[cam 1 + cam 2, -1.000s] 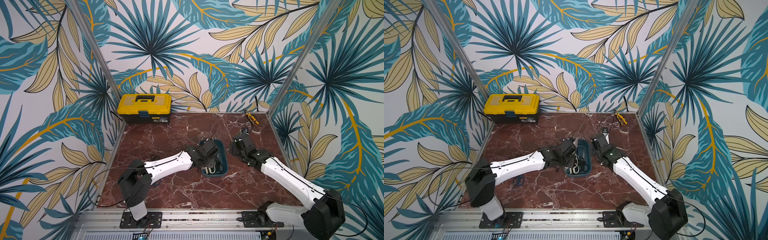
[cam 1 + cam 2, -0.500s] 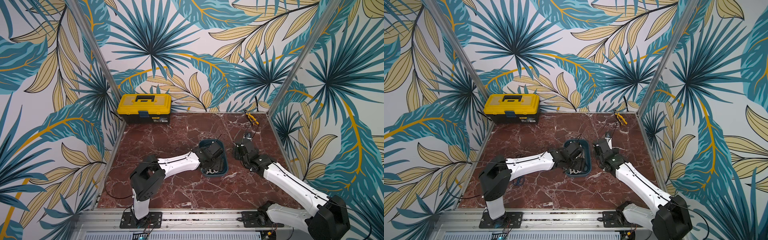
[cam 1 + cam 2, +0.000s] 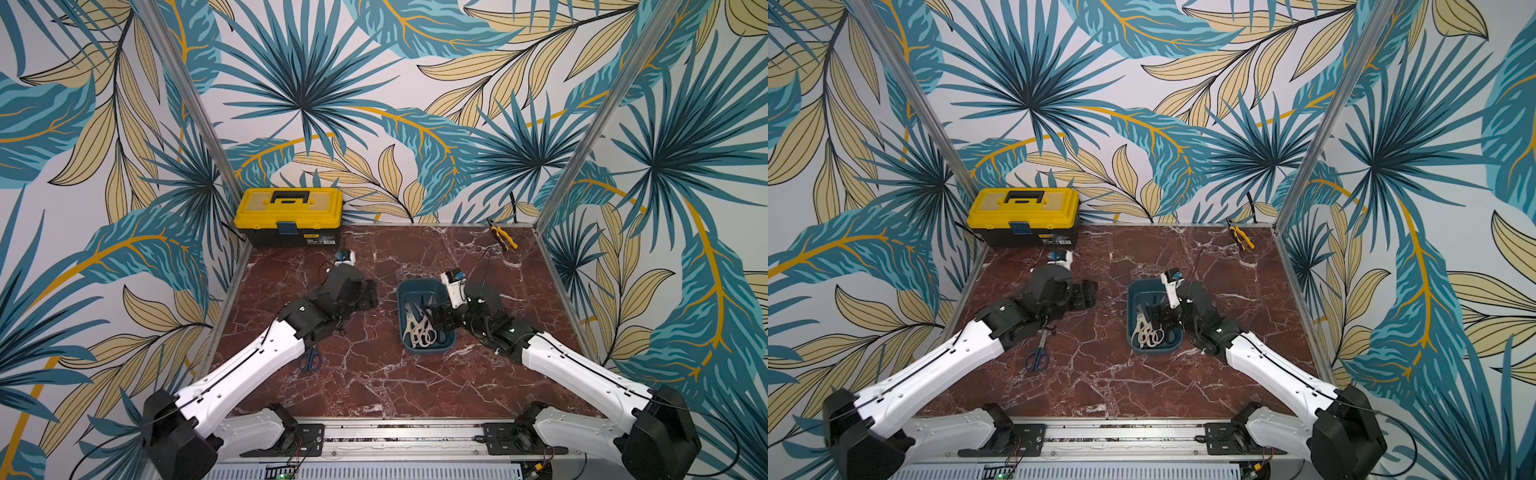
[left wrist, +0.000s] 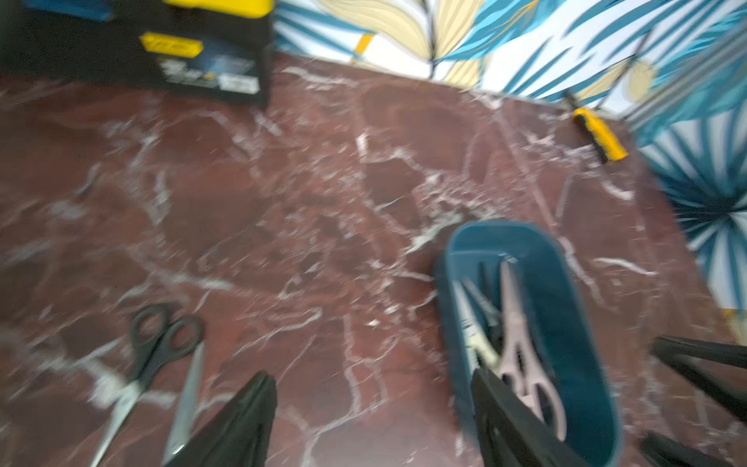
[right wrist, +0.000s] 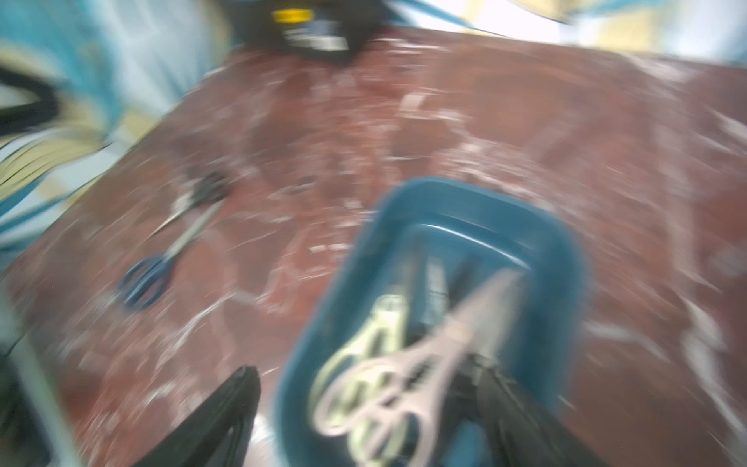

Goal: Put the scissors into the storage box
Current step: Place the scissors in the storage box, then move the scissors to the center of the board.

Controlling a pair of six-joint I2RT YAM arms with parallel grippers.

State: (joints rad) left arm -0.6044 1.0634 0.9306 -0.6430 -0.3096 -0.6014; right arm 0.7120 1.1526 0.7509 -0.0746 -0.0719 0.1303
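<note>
The dark teal storage box (image 3: 415, 291) (image 3: 1138, 291) stands mid-table with several scissors in it, a pale pink pair (image 4: 515, 335) (image 5: 424, 364) and cream shears (image 5: 380, 323) on top. My left gripper (image 3: 368, 295) (image 4: 372, 408) is open and empty over bare marble just left of the box. My right gripper (image 3: 438, 318) (image 5: 368, 404) hangs open over the box, one finger outside its wall and one inside. Blue-handled scissors (image 3: 1037, 358) (image 5: 147, 275) lie on the table by my left forearm. Black-handled scissors (image 4: 163, 337) lie open close to my left gripper.
A yellow-and-black toolbox (image 3: 289, 216) stands at the back left against the wall. Small yellow-handled pliers (image 3: 505, 240) (image 4: 598, 135) lie at the back right corner. Patterned walls close the table on three sides.
My left gripper opened over the storage box, then drew back to the box's left side. My right gripper moved from beside the box's far end to over its inside.
</note>
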